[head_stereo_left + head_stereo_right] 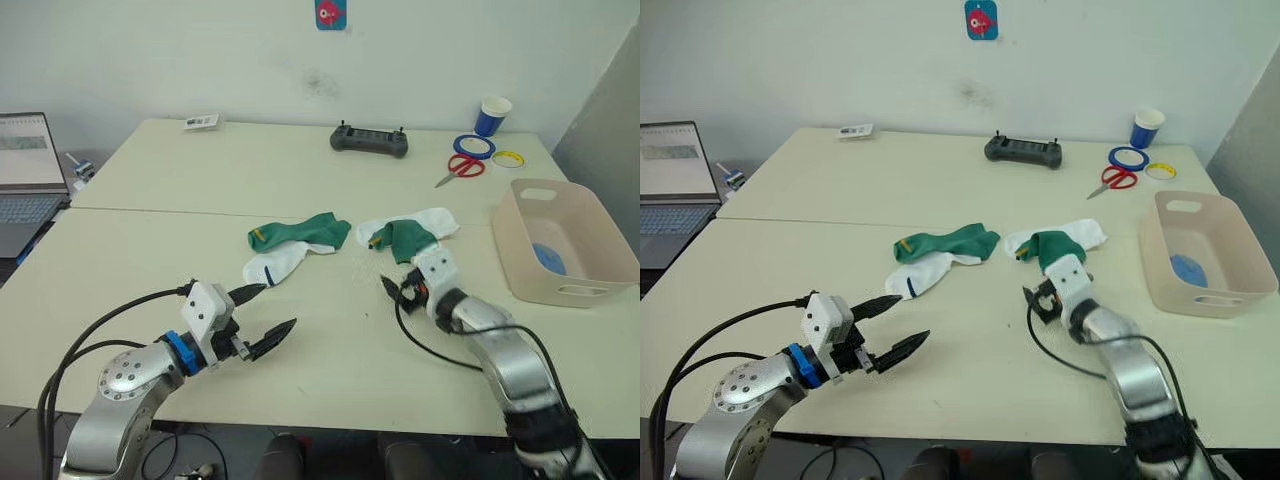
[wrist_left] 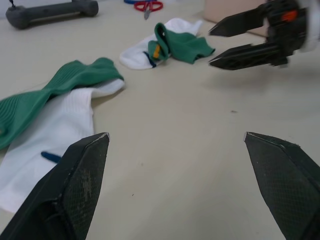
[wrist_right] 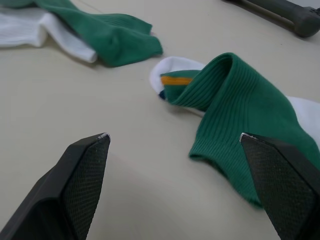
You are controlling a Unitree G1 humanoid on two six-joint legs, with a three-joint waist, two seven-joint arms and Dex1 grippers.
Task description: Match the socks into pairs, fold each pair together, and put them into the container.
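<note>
Two heaps of socks lie mid-table. On the left, a dark green sock point(image 1: 300, 232) overlaps a white sock point(image 1: 272, 266). On the right, another green sock point(image 1: 405, 238) with a yellow mark is bunched over a second white sock point(image 1: 437, 220). A light blue sock point(image 1: 548, 258) lies inside the beige container point(image 1: 575, 288) at the right edge. My left gripper point(image 1: 278, 306) is open just in front of the left white sock. My right gripper point(image 1: 392, 291) is open too, low over the table in front of the right green sock point(image 3: 235, 95), holding nothing.
Along the far side lie a grey controller point(image 1: 369, 140), red scissors point(image 1: 460, 167), a blue tape roll point(image 1: 473, 146), a yellow tape roll point(image 1: 508, 158) and a blue paper cup point(image 1: 492, 115). A laptop point(image 1: 25, 170) stands at the far left, a small card point(image 1: 201, 122) at the back.
</note>
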